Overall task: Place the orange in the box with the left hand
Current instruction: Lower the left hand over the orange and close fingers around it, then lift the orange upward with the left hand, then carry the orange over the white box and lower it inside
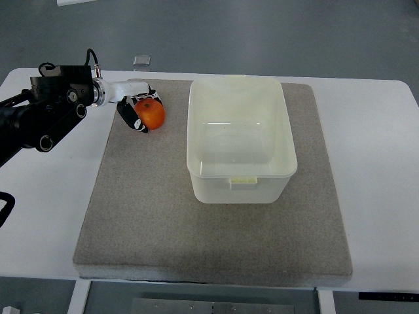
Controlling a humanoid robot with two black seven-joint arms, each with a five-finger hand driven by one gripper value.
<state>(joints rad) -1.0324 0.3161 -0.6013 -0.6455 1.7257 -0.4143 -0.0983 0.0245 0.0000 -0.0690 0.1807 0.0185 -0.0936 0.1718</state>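
An orange (pixel 151 114) sits near the far left corner of the grey mat (pixel 157 216). My left hand (pixel 139 106) reaches in from the left edge, and its black and white fingers (pixel 129 118) curl around the orange on its near and far sides. I cannot tell whether the fruit is lifted off the mat. A translucent whitish box (pixel 239 139), open at the top and with nothing inside, stands to the right of the orange at mat centre. The right arm does not show.
The mat lies on a white table (pixel 373 144). A small grey block (pixel 141 62) rests at the table's far edge behind the hand. The left arm's black body (pixel 46 108) covers the table's far left part.
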